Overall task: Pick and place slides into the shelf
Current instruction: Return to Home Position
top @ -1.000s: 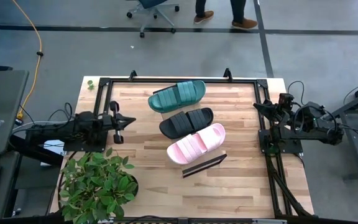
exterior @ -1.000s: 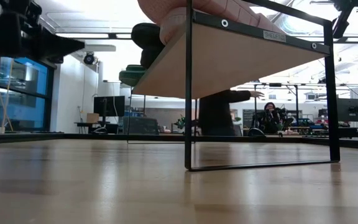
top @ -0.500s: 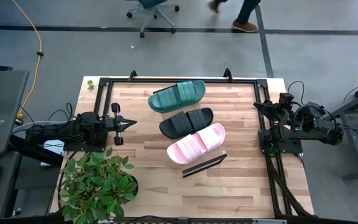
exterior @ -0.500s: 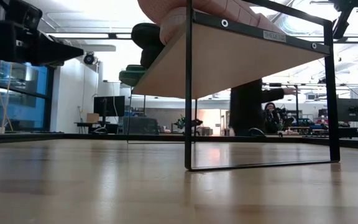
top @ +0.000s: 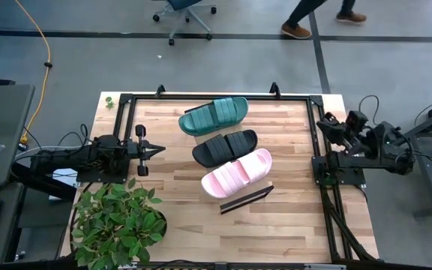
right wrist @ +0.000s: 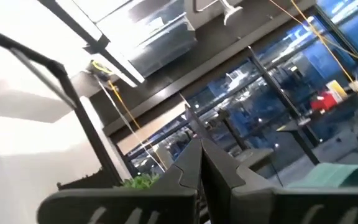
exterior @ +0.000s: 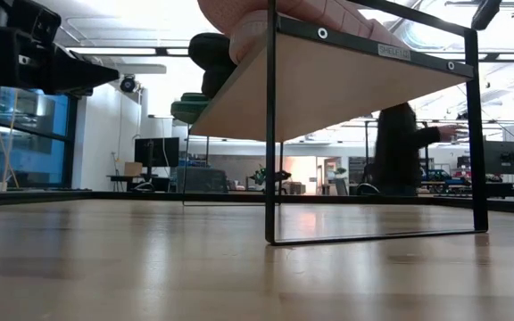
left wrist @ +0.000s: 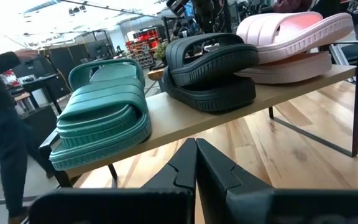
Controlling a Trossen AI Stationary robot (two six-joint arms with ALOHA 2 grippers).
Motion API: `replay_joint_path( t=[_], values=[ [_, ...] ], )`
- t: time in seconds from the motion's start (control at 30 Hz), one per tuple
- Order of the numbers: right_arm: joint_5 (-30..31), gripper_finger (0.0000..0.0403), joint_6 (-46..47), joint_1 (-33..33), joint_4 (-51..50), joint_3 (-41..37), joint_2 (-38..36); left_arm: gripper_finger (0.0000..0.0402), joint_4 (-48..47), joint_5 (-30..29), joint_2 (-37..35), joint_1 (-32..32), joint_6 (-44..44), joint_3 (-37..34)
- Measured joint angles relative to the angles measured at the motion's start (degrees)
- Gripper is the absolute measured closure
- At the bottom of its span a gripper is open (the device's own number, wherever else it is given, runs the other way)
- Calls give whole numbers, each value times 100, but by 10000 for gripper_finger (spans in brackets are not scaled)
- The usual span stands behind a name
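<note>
High view: left gripper point(top: 158, 149) is held well above the table at its left edge, fingers pressed together on nothing, pointing across the light wood. Well ahead of it stands the shelf point(top: 246, 199) with three slides in a row. The black slide point(top: 225, 147) is nearly straight ahead, the green slide point(top: 214, 116) ahead toward the far edge, and the pink slide point(top: 237, 173) ahead toward the near edge. All three rest on the board. A plant point(top: 118, 225) stands just beside the left arm at the near corner. The right gripper point(top: 327, 124) is at the right edge, well apart from the shelf. Its fingers are closed and empty, and its wrist view is tipped up at ceiling lights and blue windows. The floor is grey, with a yellow cable point(top: 47, 52), a chair point(top: 186, 11) and a person's legs point(top: 317, 15) beyond the far edge.
</note>
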Motion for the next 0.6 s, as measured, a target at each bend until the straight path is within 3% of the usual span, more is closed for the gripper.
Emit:
replay_joint_path(
  t=[0.27,0.6],
  values=[
    [-122,403,-1028,0,147,0,0,401,0,-1,0,-1,0,0],
    [-456,403,-1325,0,345,0,2,401,0,-1,0,-1,0,0]
  ],
)
